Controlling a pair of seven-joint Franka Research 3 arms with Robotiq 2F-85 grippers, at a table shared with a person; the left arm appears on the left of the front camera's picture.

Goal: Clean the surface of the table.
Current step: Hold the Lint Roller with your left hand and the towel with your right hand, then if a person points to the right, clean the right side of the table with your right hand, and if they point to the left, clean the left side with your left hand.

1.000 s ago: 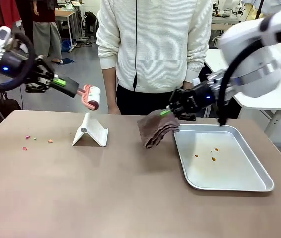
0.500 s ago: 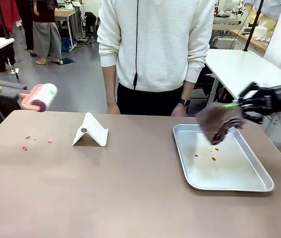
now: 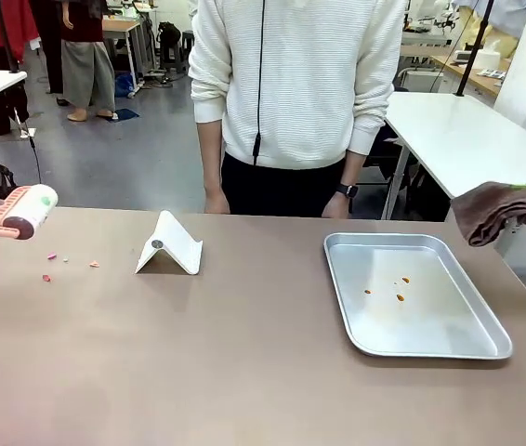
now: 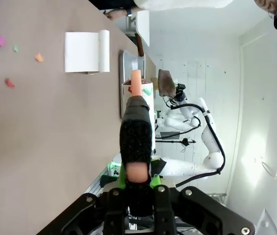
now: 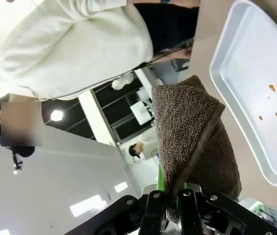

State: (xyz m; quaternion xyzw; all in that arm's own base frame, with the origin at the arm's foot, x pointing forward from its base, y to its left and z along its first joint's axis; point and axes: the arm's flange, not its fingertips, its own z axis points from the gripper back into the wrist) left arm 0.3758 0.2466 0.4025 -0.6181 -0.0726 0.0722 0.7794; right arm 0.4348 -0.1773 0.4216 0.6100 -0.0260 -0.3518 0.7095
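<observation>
Tan surface (image 3: 244,372) lies nearest, with crumbs (image 3: 59,265) toward nine o'clock. The left tool (image 4: 137,182) clamps the lint roller (image 3: 21,212); the right tool (image 5: 170,196) grips a brown cloth (image 3: 491,212) at three o'clock. Best to roll flat and slowly over the crumbs.

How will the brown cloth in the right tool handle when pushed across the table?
Probably floppy: the brown cloth droops in folds from the right tool. Likely light, since a pinch at one edge carries it. Its looped, terry-like weave should drag on the table rather than slide.
</observation>
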